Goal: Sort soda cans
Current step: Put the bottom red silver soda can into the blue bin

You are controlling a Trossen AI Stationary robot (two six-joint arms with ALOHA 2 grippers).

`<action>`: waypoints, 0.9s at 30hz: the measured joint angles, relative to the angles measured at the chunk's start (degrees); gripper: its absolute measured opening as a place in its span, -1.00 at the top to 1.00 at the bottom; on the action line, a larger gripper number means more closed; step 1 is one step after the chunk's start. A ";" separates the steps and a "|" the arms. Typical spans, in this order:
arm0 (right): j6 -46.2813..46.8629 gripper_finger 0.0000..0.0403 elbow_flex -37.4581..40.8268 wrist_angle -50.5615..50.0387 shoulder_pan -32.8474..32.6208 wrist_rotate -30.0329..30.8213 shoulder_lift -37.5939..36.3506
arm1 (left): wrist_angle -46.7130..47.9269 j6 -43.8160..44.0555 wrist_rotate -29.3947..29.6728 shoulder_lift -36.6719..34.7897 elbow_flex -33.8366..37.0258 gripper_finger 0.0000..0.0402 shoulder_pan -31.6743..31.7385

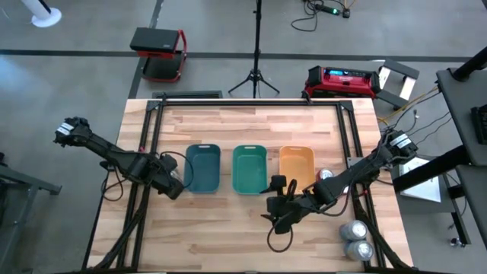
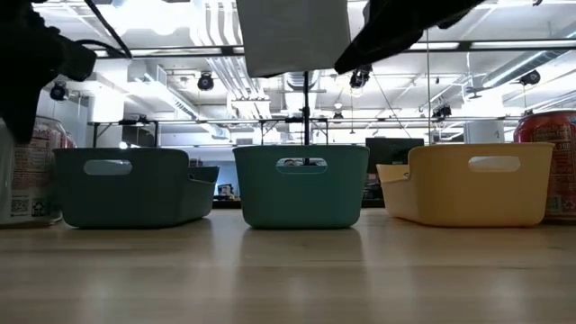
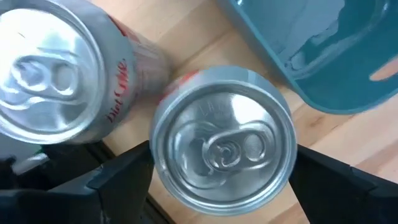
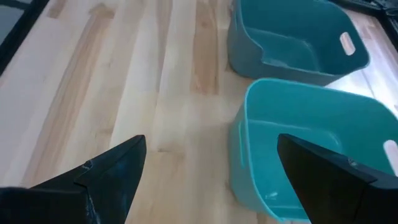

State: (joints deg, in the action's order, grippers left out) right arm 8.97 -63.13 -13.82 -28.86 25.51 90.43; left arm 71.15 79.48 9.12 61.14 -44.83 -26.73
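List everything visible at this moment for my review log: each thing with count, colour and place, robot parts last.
Trays: three in a row mid-table; dark teal on the left, green in the middle, orange on the right.
Soda cans by the left gripper: two, silver tops, just left of the dark teal tray; one sits between the fingers, the other stands beside it.
Soda can by the orange tray: one, red body, at its right side.
Soda cans at the table's front right corner: two, silver-grey.
Table: light wood.
Left gripper: dark, open around a can.
Right gripper: dark, open, empty, in front of the green tray.
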 joint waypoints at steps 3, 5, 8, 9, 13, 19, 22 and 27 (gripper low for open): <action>0.25 -0.78 0.58 0.86 0.00 -0.01 0.00 | -1.17 0.17 -0.87 -0.11 1.20 -0.70 0.01; 0.35 -0.78 0.64 0.92 0.02 -0.02 0.00 | -1.62 0.78 -0.84 -0.06 1.84 -0.74 0.01; 0.37 -0.78 0.65 0.91 0.13 -0.02 0.00 | -3.26 1.11 0.62 -0.09 1.91 -0.76 0.01; 0.37 -0.78 0.65 0.91 0.11 -0.02 0.00 | -3.29 1.16 0.74 -0.11 1.91 -0.77 0.01; 0.39 -0.78 0.65 0.89 0.11 -0.04 0.00 | -3.56 2.25 3.33 -0.02 2.22 -0.76 0.01; 1.02 -0.78 0.65 0.89 0.11 -0.17 0.00 | -4.56 3.85 4.86 -0.04 4.61 -0.76 0.01; 1.48 -0.78 0.65 0.84 0.11 -0.18 0.00 | -5.29 3.83 5.31 -0.02 5.11 -0.74 0.01; 1.53 -0.78 0.65 0.84 0.11 -0.17 0.00 | -5.63 3.58 5.56 -0.02 5.11 -0.60 -0.10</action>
State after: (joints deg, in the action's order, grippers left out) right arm 10.50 -62.48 -12.97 -28.75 25.34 90.43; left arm 65.52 83.07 14.68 61.12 -39.72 -26.83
